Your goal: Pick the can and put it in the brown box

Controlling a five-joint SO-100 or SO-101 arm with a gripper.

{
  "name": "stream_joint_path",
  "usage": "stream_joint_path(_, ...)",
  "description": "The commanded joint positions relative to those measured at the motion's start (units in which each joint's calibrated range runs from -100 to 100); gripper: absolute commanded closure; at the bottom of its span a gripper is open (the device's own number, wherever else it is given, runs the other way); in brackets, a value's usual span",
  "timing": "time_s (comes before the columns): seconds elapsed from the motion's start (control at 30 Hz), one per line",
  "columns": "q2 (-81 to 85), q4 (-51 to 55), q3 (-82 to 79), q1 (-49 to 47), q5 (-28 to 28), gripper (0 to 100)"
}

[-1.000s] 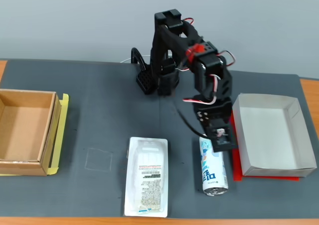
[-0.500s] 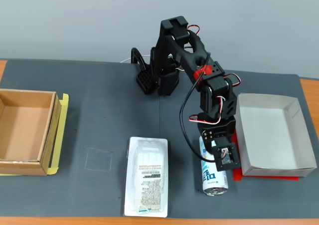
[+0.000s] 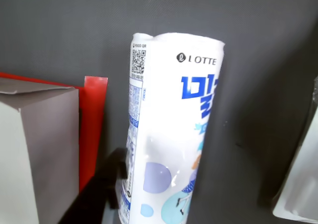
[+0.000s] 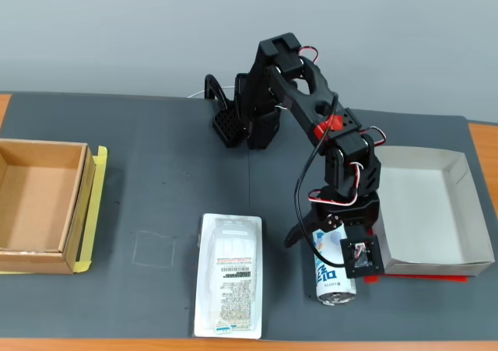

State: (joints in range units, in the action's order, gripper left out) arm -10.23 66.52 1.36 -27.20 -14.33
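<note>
A plain pale blue-grey wall (image 4: 117,32) was seen behind the surface (image 4: 156,156), which was covered by a dark grey mat; bare orange-brown wood was exposed at its edges. Even, soft lighting was noted.

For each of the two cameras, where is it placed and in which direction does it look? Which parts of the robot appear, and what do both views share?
Wrist view: rides on the gripper, looking down along the lying can; only a dark finger shows at the bottom.
Fixed view: stands in front of the table, raised, facing the arm's base; the whole arm shows, bent over the can, gripper astride it.
Shared: the can, white box, red sheet, plastic package.
</note>
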Motion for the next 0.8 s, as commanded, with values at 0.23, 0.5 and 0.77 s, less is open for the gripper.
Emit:
stream_joint_path(0.23, -3.6, -1.3, 4.7, -0.6, -0.5, 49)
stream_joint_path(0.5, -6.9, -4.9, 5.2, -0.6, -0.5, 49)
stream_joint_path(0.77, -10.7, -6.9, 5.2, -2.9, -0.5, 49)
